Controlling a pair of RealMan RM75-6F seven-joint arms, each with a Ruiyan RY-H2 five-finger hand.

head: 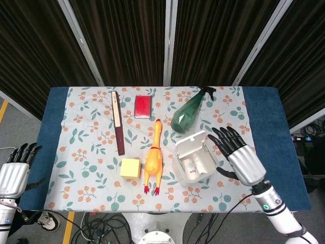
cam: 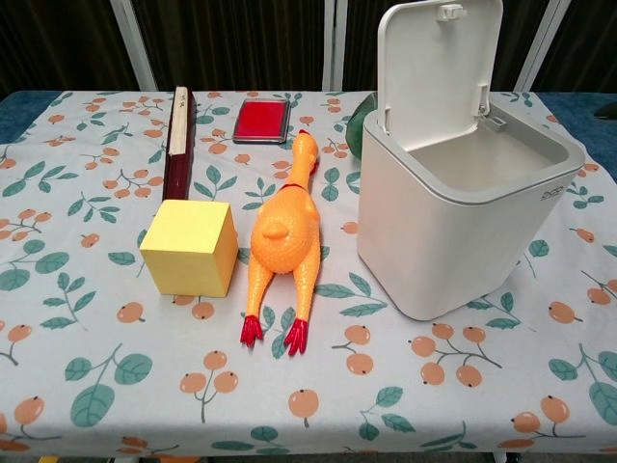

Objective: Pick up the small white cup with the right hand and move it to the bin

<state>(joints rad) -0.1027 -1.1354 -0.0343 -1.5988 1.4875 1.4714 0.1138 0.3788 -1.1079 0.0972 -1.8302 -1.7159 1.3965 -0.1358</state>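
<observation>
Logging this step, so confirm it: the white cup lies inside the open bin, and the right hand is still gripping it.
Not quite. The head view shows the right hand open beside the bin, fingers spread and holding nothing. The white cup does lie inside the open bin.

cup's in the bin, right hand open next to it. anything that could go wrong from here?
Two risks, both modest.

1. The right hand is open with fingers spread just beside the bin. Pulling back carelessly could clip the rim or the raised lid and shove the bin toward the rubber chicken.

2. The green spray bottle lies just behind the bin, so a forward sweep might roll it.

The white cup lies on its side inside, so it looks settled.
</observation>
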